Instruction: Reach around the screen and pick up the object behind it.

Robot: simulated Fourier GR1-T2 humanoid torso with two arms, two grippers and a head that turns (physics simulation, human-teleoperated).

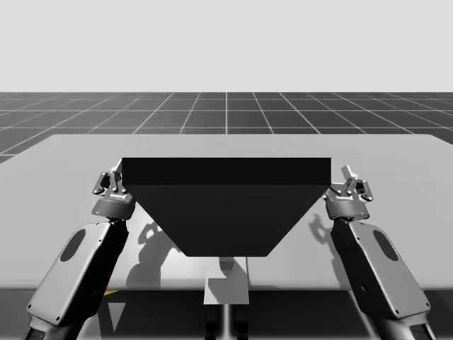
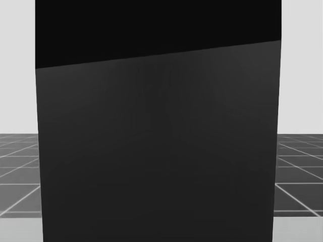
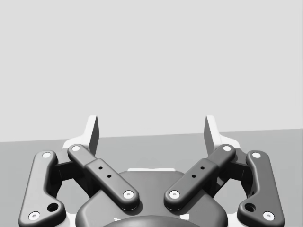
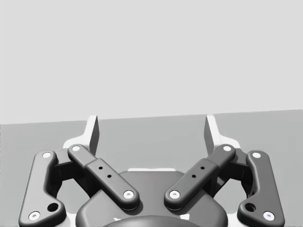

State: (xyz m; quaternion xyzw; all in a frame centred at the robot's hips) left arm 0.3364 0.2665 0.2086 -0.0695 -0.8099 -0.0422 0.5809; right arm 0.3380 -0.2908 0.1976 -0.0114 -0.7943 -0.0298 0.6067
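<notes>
**High view:** fixed and raised at the near side of the counter (image 1: 64, 163). Faces forward and down, wide and far off. Takes in both arms, the whole dark screen (image 1: 226, 205) and the grid floor (image 1: 226, 113) beyond.

**Head view:** faces the screen's near side from very close, with slivers of grid floor at either edge. Shares the screen and floor with the high view.

**Left wrist view:** low, just behind the left gripper (image 3: 151, 132), looking along it across the counter to a pale backdrop.

**Right wrist view:** likewise, behind the right gripper (image 4: 151, 132). Both wrist views share the counter and their grippers with the high view.

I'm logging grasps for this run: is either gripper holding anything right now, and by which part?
Nothing is held. My left gripper and my right gripper are both open, with nothing between their fingers.
</notes>
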